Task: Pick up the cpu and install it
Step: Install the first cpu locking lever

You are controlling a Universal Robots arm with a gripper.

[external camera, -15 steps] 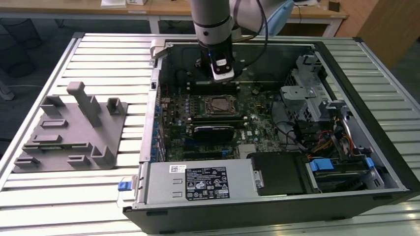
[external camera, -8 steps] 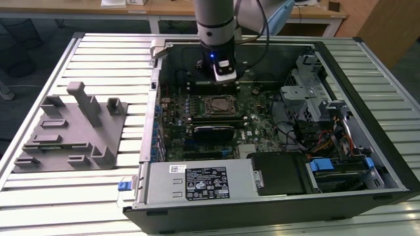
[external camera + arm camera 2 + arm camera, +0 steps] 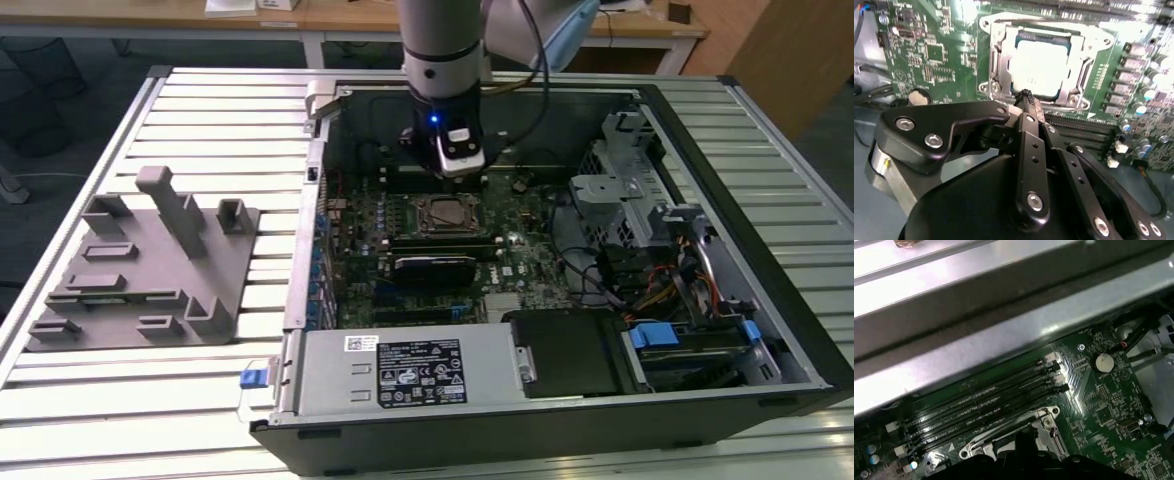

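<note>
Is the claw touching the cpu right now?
Cannot tell. In the second wrist view the claw tips overlap the near edge of the cpu seated in the socket, and no gap or contact shows plainly.

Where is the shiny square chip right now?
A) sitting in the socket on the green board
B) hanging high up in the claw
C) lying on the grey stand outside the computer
A: in the second wrist view the cpu sits flat inside the metal socket frame on the green board, with the claw just beside its edge.

Cpu in socket frame on motherboard
</note>
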